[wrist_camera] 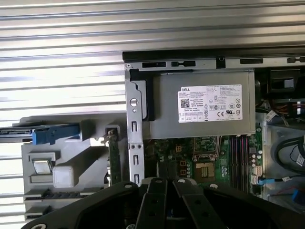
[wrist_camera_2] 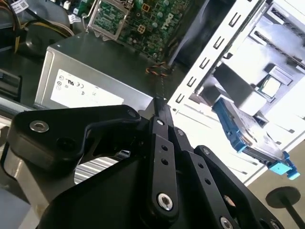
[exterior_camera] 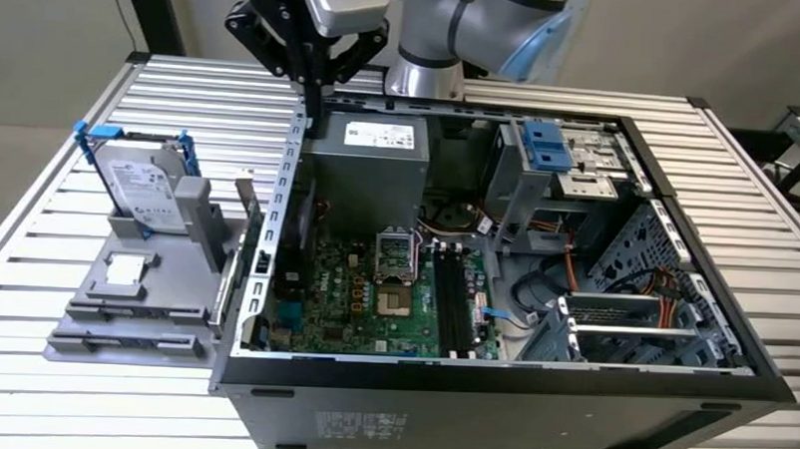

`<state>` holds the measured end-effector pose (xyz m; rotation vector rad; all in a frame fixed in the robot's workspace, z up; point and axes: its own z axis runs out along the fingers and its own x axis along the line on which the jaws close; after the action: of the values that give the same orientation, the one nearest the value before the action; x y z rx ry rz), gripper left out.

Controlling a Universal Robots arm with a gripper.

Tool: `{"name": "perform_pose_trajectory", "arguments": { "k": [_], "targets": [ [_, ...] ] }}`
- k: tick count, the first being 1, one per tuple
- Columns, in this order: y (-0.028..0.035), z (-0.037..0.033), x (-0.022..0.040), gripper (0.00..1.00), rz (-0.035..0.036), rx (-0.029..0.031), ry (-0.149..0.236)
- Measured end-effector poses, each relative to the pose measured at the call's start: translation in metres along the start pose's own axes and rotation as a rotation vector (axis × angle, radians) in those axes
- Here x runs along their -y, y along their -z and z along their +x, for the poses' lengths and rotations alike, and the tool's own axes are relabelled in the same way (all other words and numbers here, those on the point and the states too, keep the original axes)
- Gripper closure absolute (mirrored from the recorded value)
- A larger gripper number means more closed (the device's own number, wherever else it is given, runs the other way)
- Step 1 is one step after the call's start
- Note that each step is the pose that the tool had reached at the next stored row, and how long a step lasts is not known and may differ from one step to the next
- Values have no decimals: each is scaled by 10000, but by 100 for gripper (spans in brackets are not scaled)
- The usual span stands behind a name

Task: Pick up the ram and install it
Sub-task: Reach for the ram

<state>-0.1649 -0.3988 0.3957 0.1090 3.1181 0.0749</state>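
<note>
Ram (wrist_camera: 113, 160) stands on edge outside the case wall (wrist_camera: 135, 143), apart from the hand (wrist_camera: 167, 181). Its long axis parallels that wall. Hand closed, empty.

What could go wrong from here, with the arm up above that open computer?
Two risks, judging from the pictures:
1. The gripper hangs right above the case wall and the power supply. A straight descent might strike metal.
2. The ram stands thin on edge in the gray holder, close beside that wall. An off-centre grab could tilt or bend it.
</note>
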Motion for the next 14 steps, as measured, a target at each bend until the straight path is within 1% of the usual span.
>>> {"name": "perform_pose_trajectory", "arguments": {
  "k": [9,14],
  "targets": [
    [5,240,17,100,-1,0,2],
    [8,356,25,100,-1,0,2]
  ]
}}
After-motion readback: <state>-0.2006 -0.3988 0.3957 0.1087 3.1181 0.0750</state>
